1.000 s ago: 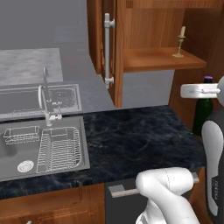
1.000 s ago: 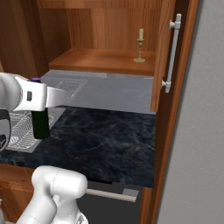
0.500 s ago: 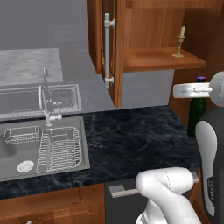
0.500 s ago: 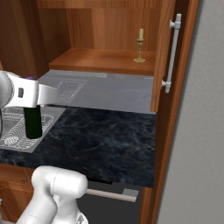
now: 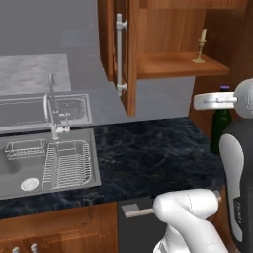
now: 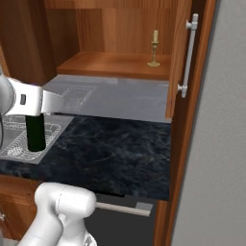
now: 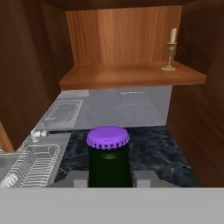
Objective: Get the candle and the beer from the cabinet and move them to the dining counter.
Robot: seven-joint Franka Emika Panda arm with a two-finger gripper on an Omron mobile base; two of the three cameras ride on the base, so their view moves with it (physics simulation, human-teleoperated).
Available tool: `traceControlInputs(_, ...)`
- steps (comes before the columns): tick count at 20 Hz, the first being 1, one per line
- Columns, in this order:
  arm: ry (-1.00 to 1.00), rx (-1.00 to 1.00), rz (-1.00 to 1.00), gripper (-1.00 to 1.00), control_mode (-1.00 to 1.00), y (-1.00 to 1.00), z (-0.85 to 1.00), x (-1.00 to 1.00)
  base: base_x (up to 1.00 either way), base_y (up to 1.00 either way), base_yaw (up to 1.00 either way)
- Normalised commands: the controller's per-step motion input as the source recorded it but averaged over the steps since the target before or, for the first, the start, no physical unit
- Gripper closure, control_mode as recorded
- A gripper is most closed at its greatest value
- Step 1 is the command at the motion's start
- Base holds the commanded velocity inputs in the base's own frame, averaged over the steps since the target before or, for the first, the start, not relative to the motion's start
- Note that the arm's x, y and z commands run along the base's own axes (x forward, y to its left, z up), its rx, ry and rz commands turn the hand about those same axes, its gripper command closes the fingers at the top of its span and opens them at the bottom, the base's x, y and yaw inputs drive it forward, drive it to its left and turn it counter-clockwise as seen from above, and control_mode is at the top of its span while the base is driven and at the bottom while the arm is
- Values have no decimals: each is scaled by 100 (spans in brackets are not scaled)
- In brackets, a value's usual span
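— Black marble worktop below; where's the slim dark green glass beer bottle?
— Between the jaws, gripped at its neck. Glass: slippery, fragile. Cream candle sits beyond, shelved.

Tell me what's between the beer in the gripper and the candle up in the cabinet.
Nothing stands between them. In the hand view, past the beer come bare black countertop, grey wall, then bare shelf up to the candle.
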Motion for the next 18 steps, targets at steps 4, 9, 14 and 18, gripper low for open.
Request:
traceControlInputs(4,0,0,0,100,100,0,0,0,-100,-13,5)
traceControlInputs(9,0,0,0,100,100,0,0,0,-100,-33,30)
traceControlInputs(14,0,0,0,100,100,0,0,0,-76,-2,79)
traceControlInputs(18,0,0,0,100,100,0,0,0,-20,5,100)
